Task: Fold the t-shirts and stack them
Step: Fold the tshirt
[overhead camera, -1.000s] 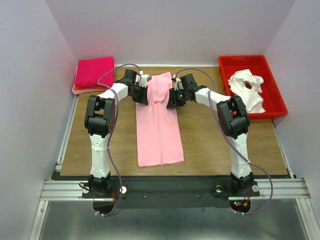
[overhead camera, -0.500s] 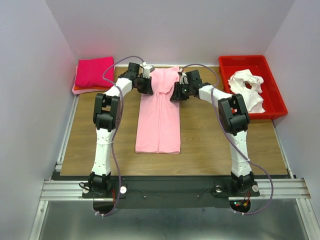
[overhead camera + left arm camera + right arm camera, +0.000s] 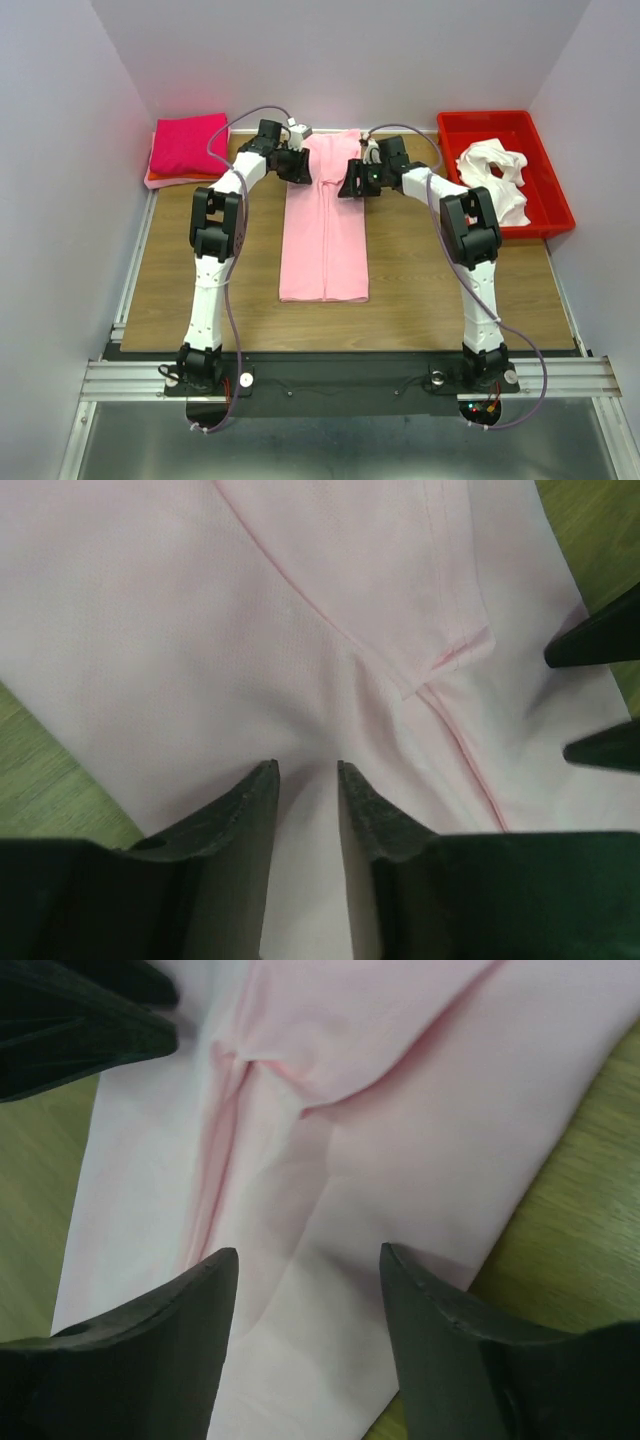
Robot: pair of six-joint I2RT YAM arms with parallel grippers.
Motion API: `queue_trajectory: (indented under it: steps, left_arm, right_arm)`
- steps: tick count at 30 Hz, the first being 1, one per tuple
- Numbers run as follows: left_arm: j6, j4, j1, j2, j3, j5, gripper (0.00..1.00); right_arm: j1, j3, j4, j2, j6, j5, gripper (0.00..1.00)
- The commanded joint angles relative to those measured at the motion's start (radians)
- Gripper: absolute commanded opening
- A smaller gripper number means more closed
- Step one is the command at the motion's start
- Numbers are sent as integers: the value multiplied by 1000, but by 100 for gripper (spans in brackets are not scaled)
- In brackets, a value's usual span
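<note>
Cloth of this kind is light, limp and thin, so the light pink t-shirt (image 3: 323,240) will sag and crease wherever it is not supported. It will slide easily over the wooden table (image 3: 420,280). It lies at the table's centre as a long narrow strip, its sides turned inward to meet along a middle seam, running from 12 o'clock to 6 o'clock.

The left gripper (image 3: 306,768) hovers over the strip's 12 o'clock end with its jaws a little apart, nothing pinched between them. The right gripper (image 3: 308,1253) sits just beside it on the same end, jaws spread wider and also empty, with flat cloth showing below.

The best holds are probably the 2 near corners, 1 for each gripper, pinching all layers together so the sleeves do not spill out.

At 10 o'clock a folded magenta shirt (image 3: 188,143) rests on a salmon shirt (image 3: 152,180). At 2 o'clock a crumpled white shirt (image 3: 492,178) lies in the red tray (image 3: 485,118).
</note>
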Motion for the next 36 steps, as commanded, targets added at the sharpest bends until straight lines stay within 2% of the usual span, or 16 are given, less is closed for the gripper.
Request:
queue_trajectory:
  steps: [1,3,4,5,6,9,13,15,16,18,21,24,26,28,32,36]
  left_arm:
    - [82,-44,6,-121,60,-11,56]
    - [121,-47,9,-229,44,-32,73]
    - [135,-48,9,-267,28,-43,80]
    - [149,-50,9,-307,12,-51,92]
    - [164,-41,12,-349,-6,-57,93]
    - [200,14,23,-583,-135,-69,96]
    - [253,194,70,-862,-500,15,96]
    - [257,285,70,-1006,-610,-52,97]
    - [260,306,72,-1047,-711,-61,97]
    - [316,318,67,-1145,-794,-77,99]
    - [420,243,69,-1219,-896,-66,99]
    - [638,75,66,-1312,-1024,97,99]
    - [740,73,43,-1401,-1169,98,99]
    - [845,56,15,-1481,-1299,83,92]
    - [974,44,-60,-1575,-1488,70,76]
    - [979,60,-186,-1584,-1629,43,60]
  right_arm:
    - [-8,2,-37,-137,-25,-59,75]
    - [-7,-9,-50,-203,-50,-91,87]
    - [-7,-10,-57,-236,-63,-98,90]
    - [-5,-13,-81,-300,-80,-104,93]
    - [-5,-13,-99,-329,-100,-107,99]
    - [10,-6,-208,-429,-236,-98,100]
    - [59,-55,-358,-552,-440,-4,100]
    - [86,-114,-412,-625,-520,69,100]
    - [88,-137,-417,-648,-525,91,100]
    - [90,-202,-416,-708,-566,105,100]
    - [90,-303,-416,-780,-638,54,100]
    - [100,-395,-445,-872,-731,-138,100]
    - [140,-545,-393,-951,-782,-103,98]
    - [238,-697,-359,-986,-848,3,95]
    - [338,-855,-269,-1002,-905,60,86]
    - [462,-941,-157,-969,-917,134,77]
